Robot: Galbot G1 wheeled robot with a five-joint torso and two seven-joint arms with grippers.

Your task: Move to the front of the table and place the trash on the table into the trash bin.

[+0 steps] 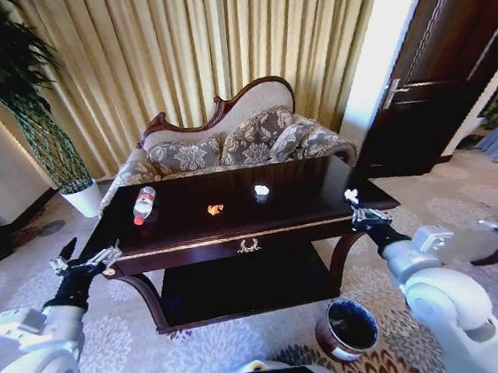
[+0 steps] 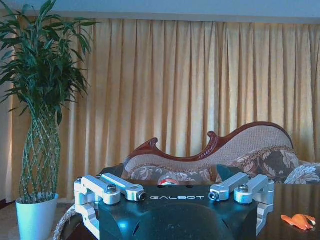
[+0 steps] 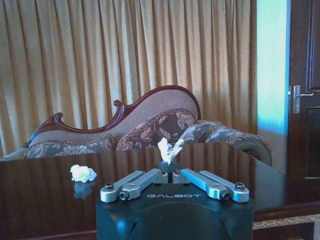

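Observation:
The dark glossy table (image 1: 322,198) stands right in front of me. On it lie a clear bottle (image 1: 144,205) with a red cap, a tiny orange scrap (image 1: 215,210) and a white paper wad (image 1: 261,190). My left gripper (image 1: 87,255) hovers open at the table's left front corner, with the bottle (image 2: 168,181) just beyond it and the orange scrap (image 2: 298,221) off to one side. Over the right front corner, my right gripper (image 1: 356,213) is shut on a crumpled white paper scrap (image 3: 170,149). The wad (image 3: 82,173) rests farther back on the tabletop. The trash bin (image 1: 348,327) sits on the carpet below my right arm.
A carved-frame sofa (image 1: 226,140) with cushions stands behind the table, in front of gold curtains. A potted plant (image 1: 59,162) is at the back left and a dark door (image 1: 450,67) at the right. Patterned carpet surrounds the table.

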